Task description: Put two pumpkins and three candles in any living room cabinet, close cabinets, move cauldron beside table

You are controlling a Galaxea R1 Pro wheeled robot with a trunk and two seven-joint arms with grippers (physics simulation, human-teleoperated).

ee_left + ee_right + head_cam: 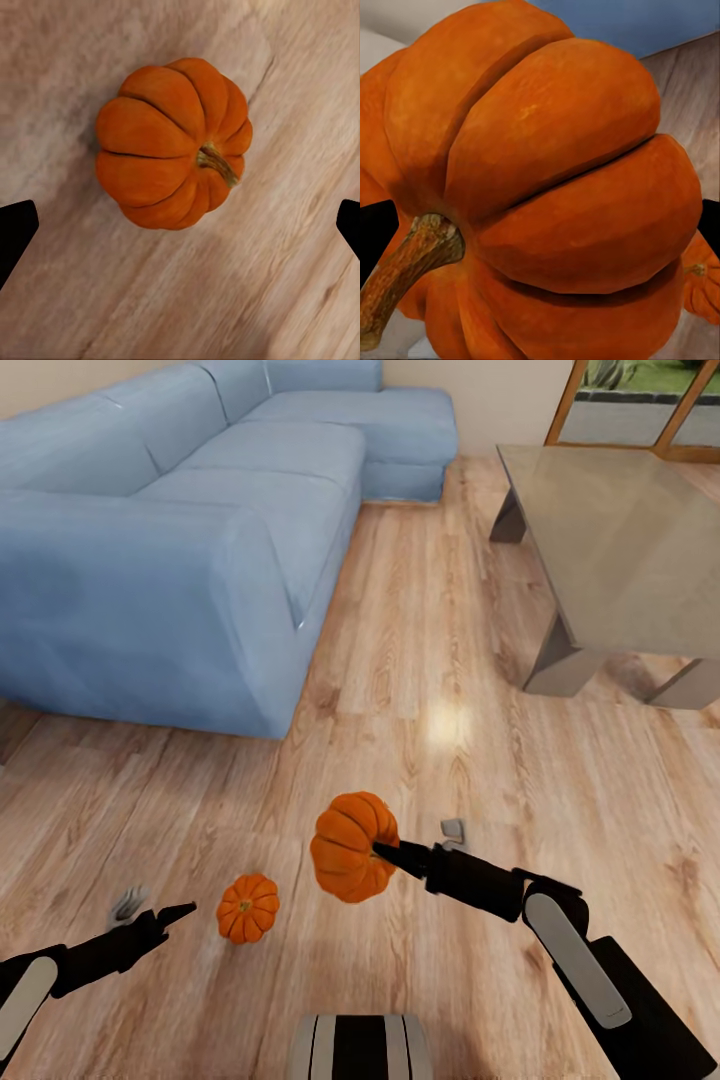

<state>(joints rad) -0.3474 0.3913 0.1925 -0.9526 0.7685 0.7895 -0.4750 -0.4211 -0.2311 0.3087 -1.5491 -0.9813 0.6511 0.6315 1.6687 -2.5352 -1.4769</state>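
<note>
Floor (400, 660): light wood-grain planks with a glossy highlight near the centre, spanning the whole head view.

Sofa (180, 530): large L-shaped sectional in soft pale-blue fabric, with rounded arms and cushions, standing at the far left.

Table (620, 540): low, with a flat grey-beige top of slight sheen on angular grey legs, at the far right, well apart from the sofa.

Right arm: black links with a white panel, reaching in from the lower right. Right gripper (385, 852): slim black fingers clamped on the held pumpkin (352, 847), which hangs above the floor near the middle of the head view. 1 bright orange, deeply ribbed, rounded body with smooth, faintly mottled skin; in the right wrist view the held pumpkin (547, 195) shows a curved, rough brown stem and dark fingertips at both sides.

Left arm: black, entering from the lower left. Left gripper (170, 916): fingers spread apart, empty, hovering above and just beside the floor pumpkin (248, 908).

Floor pumpkin: 1 smaller-looking orange ribbed globe resting on the planks between the 2 arms, well apart from the sofa. In the left wrist view the floor pumpkin (174, 142) lies stem sideways, with a short tan-brown stem, between 2 dark, widely parted fingertips (15, 232).
</note>
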